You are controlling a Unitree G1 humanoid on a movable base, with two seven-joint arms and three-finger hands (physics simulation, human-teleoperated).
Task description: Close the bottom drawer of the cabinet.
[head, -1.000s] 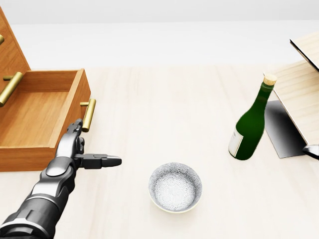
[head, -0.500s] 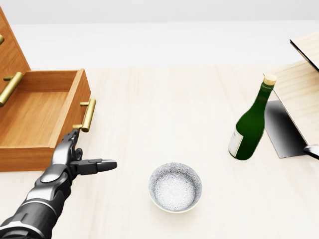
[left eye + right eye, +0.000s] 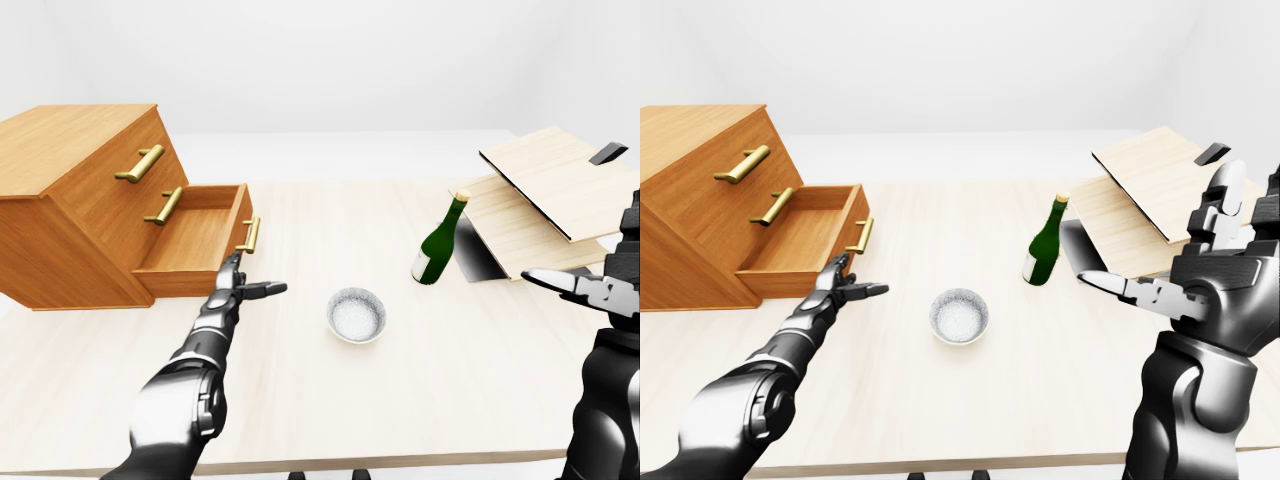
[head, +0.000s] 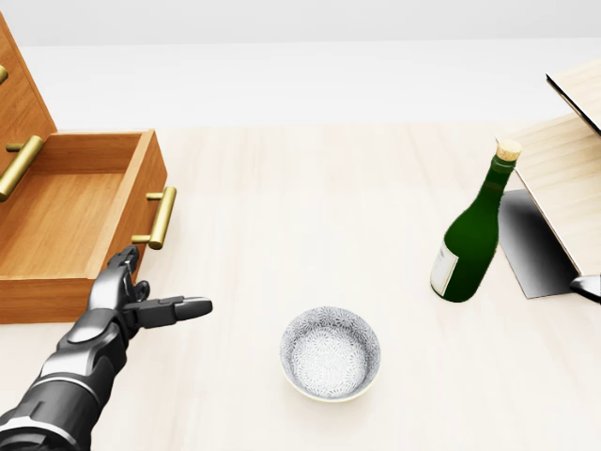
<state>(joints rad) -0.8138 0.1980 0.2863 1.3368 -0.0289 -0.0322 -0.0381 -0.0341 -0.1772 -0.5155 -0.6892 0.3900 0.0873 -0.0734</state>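
The open left hand sits right by the brass handle on the pulled-out bottom drawer, while the bowl and green bottle stand well apart toward the head view's right.

head view close, steeply downward, eye views wider, shared table
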